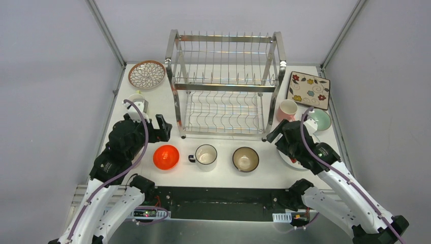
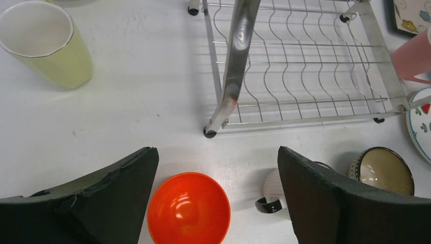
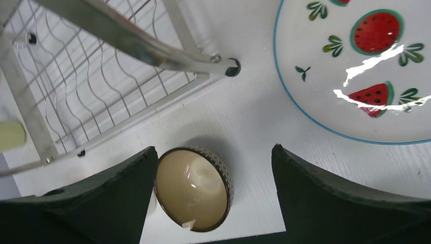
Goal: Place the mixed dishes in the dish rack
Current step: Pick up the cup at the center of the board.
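The steel dish rack [image 1: 175, 101] stands empty at the back middle. An orange bowl [image 1: 166, 156], a white mug [image 1: 206, 154] and a brown bowl [image 1: 245, 158] sit in a row before it. The petal-pattern plate [image 1: 147, 74] and a pale green cup [image 1: 136, 100] are at the left. The square floral plate [image 1: 308, 90], pink cup [image 1: 287, 110] and mint bowl [image 1: 320, 119] are at the right. My left gripper [image 1: 163, 128] is open above the orange bowl [image 2: 188, 208]. My right gripper [image 1: 277, 131] is open beside the brown bowl [image 3: 193, 189], over the fruit-pattern plate [image 3: 366, 66].
The rack's front left post [image 2: 236, 66] rises just ahead of my left gripper [image 2: 216, 150]. Its front right foot [image 3: 233, 67] is close ahead of my right gripper [image 3: 213, 148]. The table's front edge runs just in front of the brown bowl.
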